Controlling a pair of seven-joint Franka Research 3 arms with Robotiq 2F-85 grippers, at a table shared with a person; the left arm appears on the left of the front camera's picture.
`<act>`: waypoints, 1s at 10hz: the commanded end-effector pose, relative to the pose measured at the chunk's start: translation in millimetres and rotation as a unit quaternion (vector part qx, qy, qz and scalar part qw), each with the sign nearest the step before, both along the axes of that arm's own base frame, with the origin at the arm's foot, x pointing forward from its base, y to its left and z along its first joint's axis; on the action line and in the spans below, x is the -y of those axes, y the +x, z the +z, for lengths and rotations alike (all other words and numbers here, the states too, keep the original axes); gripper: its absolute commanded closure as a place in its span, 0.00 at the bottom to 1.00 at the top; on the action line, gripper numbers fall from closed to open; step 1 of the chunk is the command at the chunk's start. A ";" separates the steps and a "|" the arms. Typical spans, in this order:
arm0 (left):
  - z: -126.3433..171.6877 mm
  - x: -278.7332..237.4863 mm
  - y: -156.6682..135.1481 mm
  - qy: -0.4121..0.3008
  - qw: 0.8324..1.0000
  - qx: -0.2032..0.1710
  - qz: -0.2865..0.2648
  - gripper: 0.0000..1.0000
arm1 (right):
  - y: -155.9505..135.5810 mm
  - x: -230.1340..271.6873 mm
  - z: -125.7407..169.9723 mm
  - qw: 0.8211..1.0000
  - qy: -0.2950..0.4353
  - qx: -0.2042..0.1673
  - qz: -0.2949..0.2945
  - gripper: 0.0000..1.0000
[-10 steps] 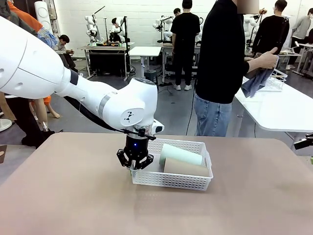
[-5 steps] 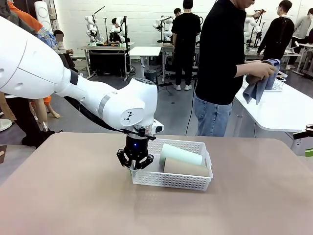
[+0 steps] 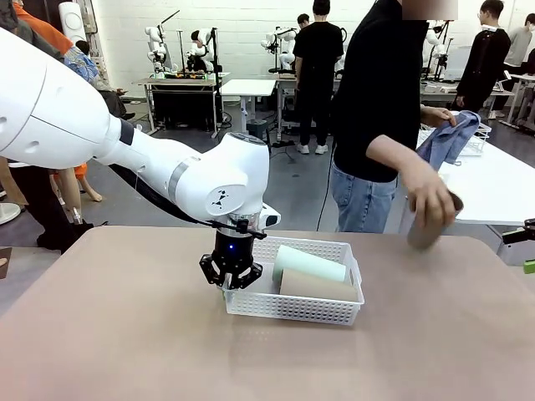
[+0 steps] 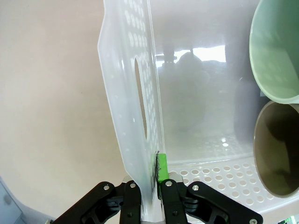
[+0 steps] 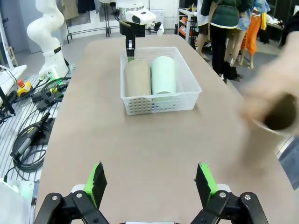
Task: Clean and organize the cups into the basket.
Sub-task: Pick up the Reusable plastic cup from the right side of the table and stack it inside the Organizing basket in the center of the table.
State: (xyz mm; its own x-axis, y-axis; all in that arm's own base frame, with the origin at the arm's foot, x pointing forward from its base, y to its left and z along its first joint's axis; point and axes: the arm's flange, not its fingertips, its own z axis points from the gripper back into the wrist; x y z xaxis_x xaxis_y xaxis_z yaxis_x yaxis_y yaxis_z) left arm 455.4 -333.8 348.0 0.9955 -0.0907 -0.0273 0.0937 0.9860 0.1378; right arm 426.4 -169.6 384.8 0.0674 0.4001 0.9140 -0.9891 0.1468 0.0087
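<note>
The left arm (image 3: 167, 171) is glossy white, with rounded joint housings, a small black emblem and a black cable beneath — its black left gripper (image 3: 227, 286) carries a blue light. The right gripper (image 5: 152, 183) is black, screw-studded, with green-padded fingers (image 5: 97, 180). The person (image 3: 380, 92) wears a black top and blue jeans.

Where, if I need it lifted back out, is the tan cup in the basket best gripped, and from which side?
Probably at the open rim of the tan cup, one finger inside, coming down from above at the left end of the basket. It lies on its side with its mouth toward that free end, while the mint cup and the basket's near wall hem in its body.
</note>
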 end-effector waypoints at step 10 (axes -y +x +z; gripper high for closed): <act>-5.4 0.5 -3.0 0.005 1.000 -0.004 -0.004 1.00 | 21.7 -19.6 -9.9 1.000 0.007 -0.012 -0.007 0.00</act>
State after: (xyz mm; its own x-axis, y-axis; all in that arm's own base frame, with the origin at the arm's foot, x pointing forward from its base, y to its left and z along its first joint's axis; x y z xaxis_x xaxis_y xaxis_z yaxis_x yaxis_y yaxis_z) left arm 455.4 -333.9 348.0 0.9955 -0.0908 -0.0273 0.0938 0.9860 0.1378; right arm 430.7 -163.8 382.6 0.0698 0.3999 0.9139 -0.9898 0.1419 0.0135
